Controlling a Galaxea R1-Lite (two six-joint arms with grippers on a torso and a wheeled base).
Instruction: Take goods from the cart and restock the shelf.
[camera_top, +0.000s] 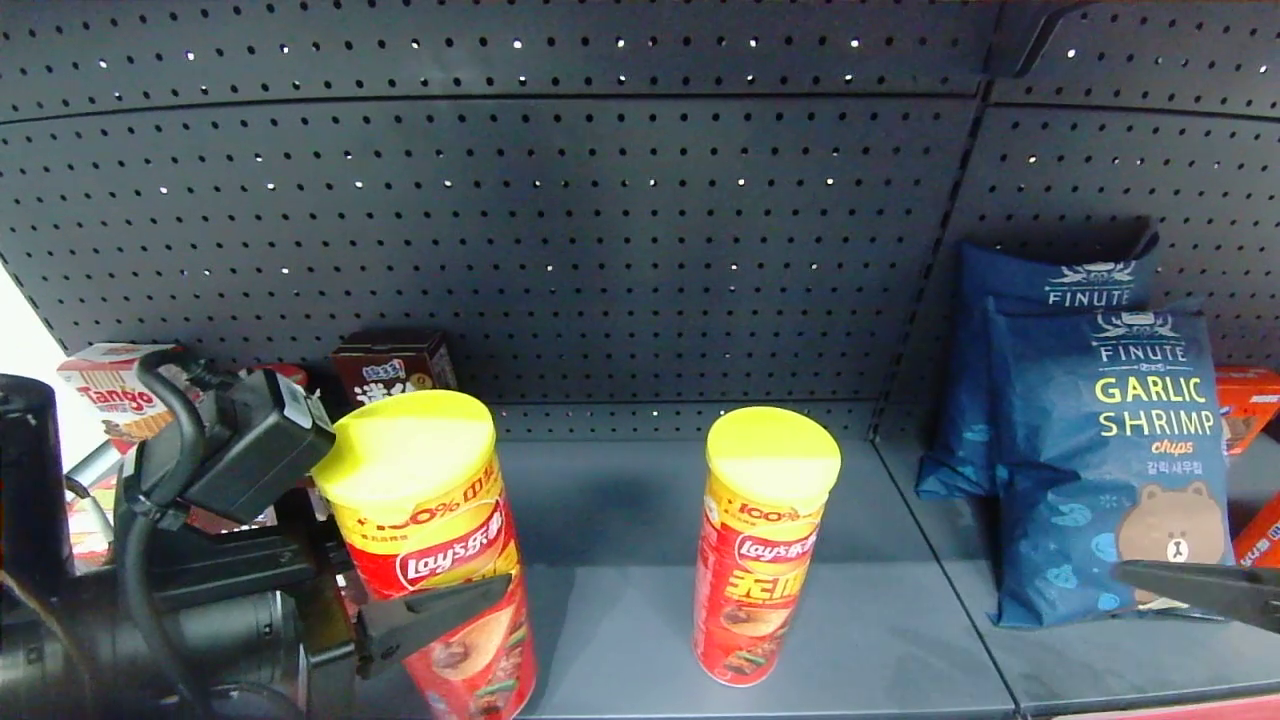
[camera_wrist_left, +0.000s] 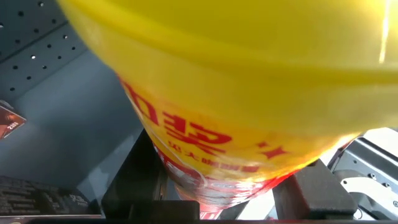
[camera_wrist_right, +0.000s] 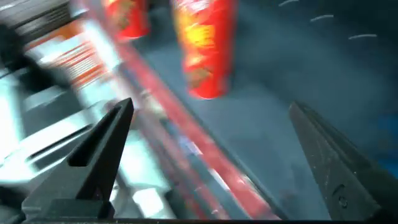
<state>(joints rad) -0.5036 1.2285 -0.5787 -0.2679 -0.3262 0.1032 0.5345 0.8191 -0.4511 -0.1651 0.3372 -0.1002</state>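
Head view, lower left: the left fingers (camera_top: 440, 605) are shut tight on a red chips can (camera_top: 430, 520) with a yellow lid. One black finger lies across the front of the can, low down. The can stands up straight. I cannot tell if its bottom touches the shelf (camera_top: 620, 590). In the left wrist view the same can (camera_wrist_left: 236, 93) is very close, and the black fingers (camera_wrist_left: 134, 186) press on both sides of it.

In the right wrist view the right fingers (camera_wrist_right: 102, 155) are spread wide apart with nothing between them. In the head view one black tip pokes in at the lower right edge, in front of a blue chip bag (camera_top: 1100, 450).

A second can (camera_top: 765, 545) stands on the shelf in the middle of the frame, apart from the held one. It is red with a yellow lid too.

Another blue bag (camera_top: 1040, 300) stands behind the first one, at the right. An orange box (camera_top: 1245, 400) sits at the far right edge.

At the left, behind the held can, are a brown box (camera_top: 395, 365) and a white and red box (camera_top: 115, 390). A dark wall with little holes (camera_top: 600, 250) fills the back.
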